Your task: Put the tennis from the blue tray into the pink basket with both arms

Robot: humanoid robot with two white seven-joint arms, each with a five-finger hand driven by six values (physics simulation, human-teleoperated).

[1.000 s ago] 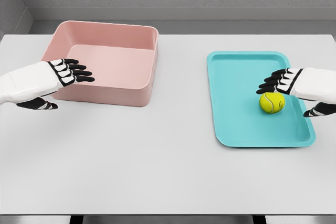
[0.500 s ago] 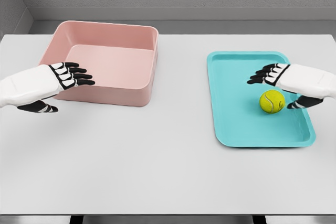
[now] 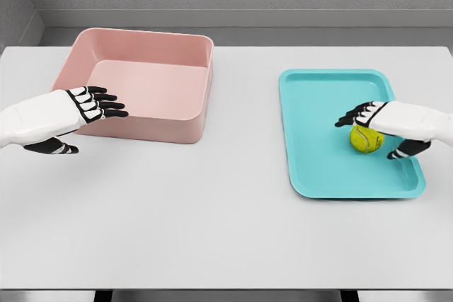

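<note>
The left hand (image 3: pixel 67 114) hovers with fingers (image 3: pixel 106 104) released at the front left wall of the pink basket (image 3: pixel 141 84) on the white tabletop (image 3: pixel 212 210). On the blue tray (image 3: pixel 318 146), the right hand (image 3: pixel 396 122) arches over the tennis ball (image 3: pixel 364 141), fingers extended, thumb beside it, not visibly grasping.

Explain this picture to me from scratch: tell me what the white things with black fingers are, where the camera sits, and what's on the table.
This is a simulator's render, seen from a camera on a humanoid robot's head, looking down at a white table. The white shapes are its two arms, each ending in a five-finger hand. The left hand hangs open in front of a pink basket, holding nothing. The right hand reaches over a yellow tennis ball lying in a blue tray; its fingers are spread above the ball and have not closed on it.
</note>
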